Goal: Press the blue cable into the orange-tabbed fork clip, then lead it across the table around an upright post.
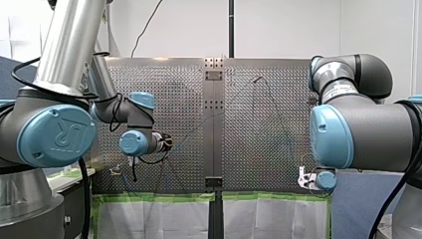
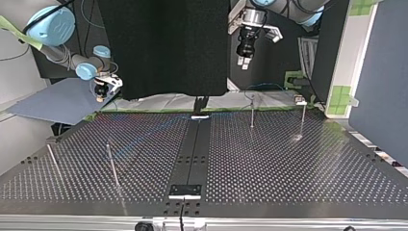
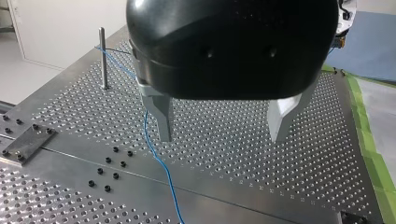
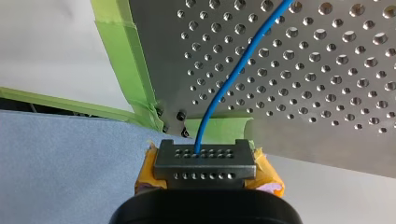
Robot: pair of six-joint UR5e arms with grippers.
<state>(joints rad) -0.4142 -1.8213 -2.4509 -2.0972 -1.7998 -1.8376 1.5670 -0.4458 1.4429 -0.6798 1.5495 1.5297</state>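
The blue cable [image 4: 233, 74] runs over the perforated table [image 4: 327, 70] into a grey holed end block [image 4: 205, 156]. My right gripper [image 4: 208, 176], with yellow pads [image 4: 268, 175], is shut on that block, just off the table's taped corner. My left gripper [image 3: 223, 135] hangs open above the table, its metal fingers [image 3: 161, 116] bare and wide apart. The cable [image 3: 156, 154] passes under and just beside one finger, leading back to an upright post [image 3: 102, 58]. A small clip-like fixture [image 2: 299, 99] sits at the top view's far right edge; its colour is too small to tell.
Several thin upright posts stand on the table [image 2: 269, 159]: two at the top view's far right [image 2: 252, 111] and two at its near left [image 2: 111, 163]. A dark centre strip [image 2: 192, 149] splits the table. Green tape [image 4: 123, 56] lines its edges.
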